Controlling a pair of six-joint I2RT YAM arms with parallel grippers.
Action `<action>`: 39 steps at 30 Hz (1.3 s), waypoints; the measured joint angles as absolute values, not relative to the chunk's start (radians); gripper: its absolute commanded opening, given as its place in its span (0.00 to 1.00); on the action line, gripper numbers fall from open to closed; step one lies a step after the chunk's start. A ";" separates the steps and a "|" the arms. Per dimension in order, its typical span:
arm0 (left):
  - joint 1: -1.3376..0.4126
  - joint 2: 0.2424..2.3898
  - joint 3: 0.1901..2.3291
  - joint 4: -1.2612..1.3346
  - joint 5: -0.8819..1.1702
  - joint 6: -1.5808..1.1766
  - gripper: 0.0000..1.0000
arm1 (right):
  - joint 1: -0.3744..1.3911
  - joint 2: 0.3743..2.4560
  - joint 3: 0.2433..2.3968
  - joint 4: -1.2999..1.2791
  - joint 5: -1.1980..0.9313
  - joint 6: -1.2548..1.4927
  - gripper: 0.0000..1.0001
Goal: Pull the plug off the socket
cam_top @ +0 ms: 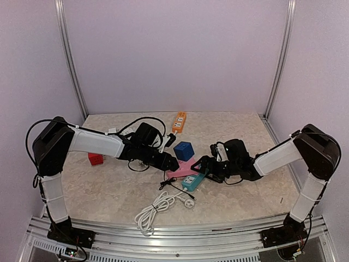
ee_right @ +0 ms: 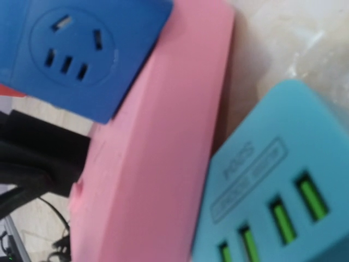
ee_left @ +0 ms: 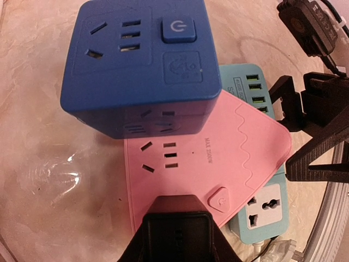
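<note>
- The left gripper (ee_left: 177,243) is pressed in on the black plug (ee_left: 177,229), one finger against each side of it.
- The plug stands at the near end of the pink socket (ee_left: 218,158) in the left wrist view, just beside the socket's small switch button (ee_left: 220,198). It has not come off.
- The blue cube socket (ee_left: 136,60) sits at the pink socket's far end, overlapping its edge.
- A teal power strip (ee_left: 264,207) lies partly under the pink socket's right side, showing green ports and one white outlet.
- The right gripper (ee_left: 283,132) has its jaws spread wide, just beside the teal strip. Whether it touches the strip cannot be told.
- Farther out on the marble table (cam_top: 109,191) lie a coiled white cable (cam_top: 155,210) near the front edge, an orange power strip (cam_top: 179,121) at the back and a red block (cam_top: 95,159) by the left arm.
</note>
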State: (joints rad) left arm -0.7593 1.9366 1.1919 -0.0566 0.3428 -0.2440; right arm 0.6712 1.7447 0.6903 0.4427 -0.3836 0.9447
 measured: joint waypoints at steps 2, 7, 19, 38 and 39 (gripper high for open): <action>-0.760 1.937 1.187 -0.043 0.338 -0.255 0.11 | 0.670 1.758 0.691 0.469 -0.392 0.959 0.96; -0.760 1.937 1.182 -0.025 0.324 -0.275 0.09 | 0.665 1.797 0.689 0.557 -0.410 1.019 0.96; -0.773 1.937 1.163 0.024 0.310 -0.288 0.08 | 0.657 1.912 0.653 0.855 -0.430 1.214 0.85; -0.797 1.887 1.130 0.009 0.269 -0.285 0.08 | 0.654 1.987 0.604 1.040 -0.436 1.332 0.60; -0.801 1.884 1.130 0.003 0.260 -0.282 0.08 | 0.654 1.987 0.603 1.042 -0.439 1.333 0.60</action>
